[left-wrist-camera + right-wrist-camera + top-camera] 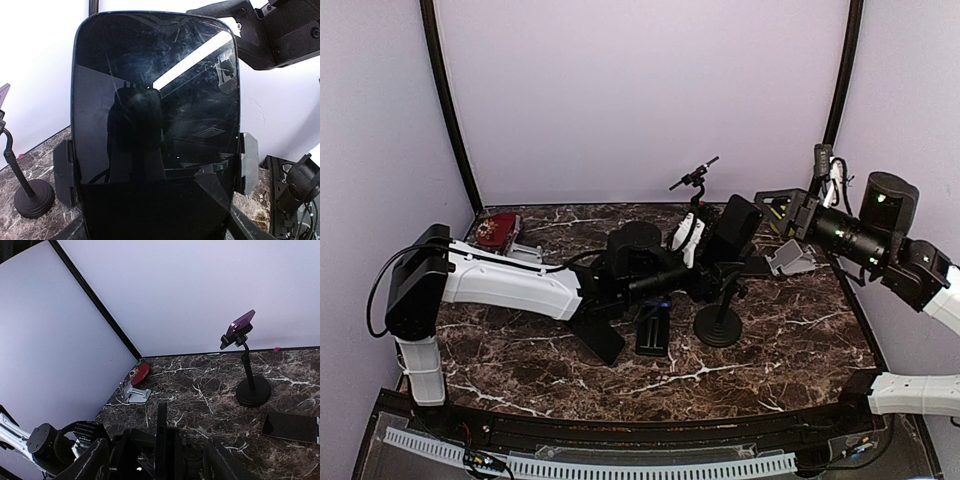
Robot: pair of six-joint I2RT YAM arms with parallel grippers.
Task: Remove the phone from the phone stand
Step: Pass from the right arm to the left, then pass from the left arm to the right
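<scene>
Phone (155, 125) fills left wrist view; left hand (710, 270) grips it

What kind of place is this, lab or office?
Likely a lab test booth: plain white walls box in a marble-pattern tabletop, with phone stands set out as props.

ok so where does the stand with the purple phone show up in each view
top external: purple phone stand, rear centre
left wrist: its round base, far left edge
right wrist: purple phone on top, right of centre
shared landmark: marble table
</scene>
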